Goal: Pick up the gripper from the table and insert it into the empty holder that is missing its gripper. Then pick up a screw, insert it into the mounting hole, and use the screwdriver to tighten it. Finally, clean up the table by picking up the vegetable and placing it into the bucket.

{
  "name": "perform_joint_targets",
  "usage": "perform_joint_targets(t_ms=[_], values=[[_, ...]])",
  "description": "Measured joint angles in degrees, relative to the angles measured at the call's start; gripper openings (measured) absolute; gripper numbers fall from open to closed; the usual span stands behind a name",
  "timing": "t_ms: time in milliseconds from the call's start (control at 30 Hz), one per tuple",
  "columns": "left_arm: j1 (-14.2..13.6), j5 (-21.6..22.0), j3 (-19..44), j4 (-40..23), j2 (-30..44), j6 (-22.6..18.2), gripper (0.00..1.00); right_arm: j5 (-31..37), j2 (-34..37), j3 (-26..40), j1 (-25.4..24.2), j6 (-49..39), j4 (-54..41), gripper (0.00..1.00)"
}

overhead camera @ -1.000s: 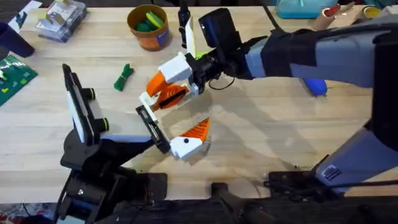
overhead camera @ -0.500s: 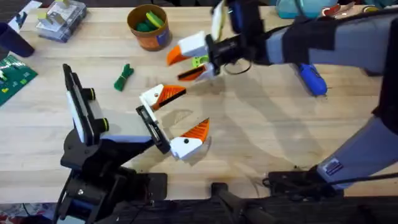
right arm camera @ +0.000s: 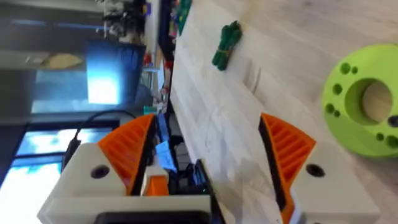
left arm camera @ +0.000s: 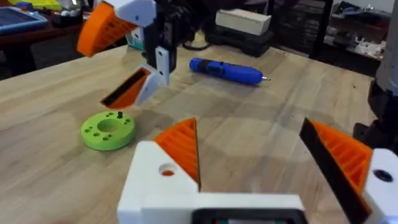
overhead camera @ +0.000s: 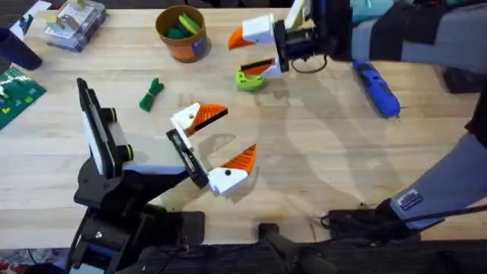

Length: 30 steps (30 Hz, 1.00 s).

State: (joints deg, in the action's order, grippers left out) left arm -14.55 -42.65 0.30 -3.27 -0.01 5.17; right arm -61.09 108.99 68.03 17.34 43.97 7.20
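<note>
The gripper [overhead camera: 199, 118], an orange ribbed finger on a white block, sits at the far end of my left arm's black jaw rail. The holder beneath it is hidden. My left gripper [overhead camera: 240, 131] [left arm camera: 249, 134] is open with nothing between its fingers. Above the lime-green dish [overhead camera: 249, 78] [right arm camera: 367, 115] at the back, my right gripper [overhead camera: 236, 55] [right arm camera: 208, 124] hangs open and empty. The blue screwdriver [overhead camera: 377, 87] [left arm camera: 227, 70] lies to its right. A dark green vegetable [overhead camera: 151, 94] [right arm camera: 226, 43] lies left of centre. Behind it stands the orange bucket [overhead camera: 183, 33].
A small dark piece [left arm camera: 119, 115] stands on the dish. A clear plastic box [overhead camera: 74, 21], a dark cup [overhead camera: 15, 49] and a green circuit board [overhead camera: 15, 87] occupy the back left. Bare wood lies right of my left gripper.
My right gripper let go at the left arm's far finger and swung back and right to above the green dish. The orange finger stayed on the left arm.
</note>
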Motion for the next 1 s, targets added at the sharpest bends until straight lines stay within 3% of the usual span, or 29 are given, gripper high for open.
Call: perform_joint_targets(t_ms=[267, 333, 367, 500, 700, 933, 1000], values=[[0.0, 0.0, 0.0, 0.0, 0.0, 0.0, 0.995, 17.3, 0.0, 15.3, 1.0, -12.9, -29.8, 0.994], [0.0, 0.0, 0.0, 0.0, 0.0, 0.0, 0.995, 24.0, 0.0, 18.4, 2.0, -16.4, -35.5, 0.994], [0.0, -0.1, 0.0, 0.0, 0.0, 0.0, 0.995, 37.7, 0.0, 21.3, 4.8, -22.6, -41.4, 0.994], [0.0, -0.1, 0.0, 0.0, 0.0, 0.0, 0.995, 47.6, 0.1, 21.3, 7.5, -27.1, -44.0, 0.974], [0.0, -0.2, 0.0, 0.0, 0.0, 0.0, 0.995, 55.2, 2.4, 21.4, 9.3, -29.8, -43.9, 0.748], [0.0, -0.2, 0.0, 0.0, 0.0, 0.0, 0.995, 57.8, 6.0, 21.4, 9.4, -30.5, -44.2, 0.543], [0.0, -0.2, 0.0, 0.0, 0.0, 0.0, 0.995, 58.1, 6.6, 21.4, 9.5, -30.7, -44.1, 0.442]])
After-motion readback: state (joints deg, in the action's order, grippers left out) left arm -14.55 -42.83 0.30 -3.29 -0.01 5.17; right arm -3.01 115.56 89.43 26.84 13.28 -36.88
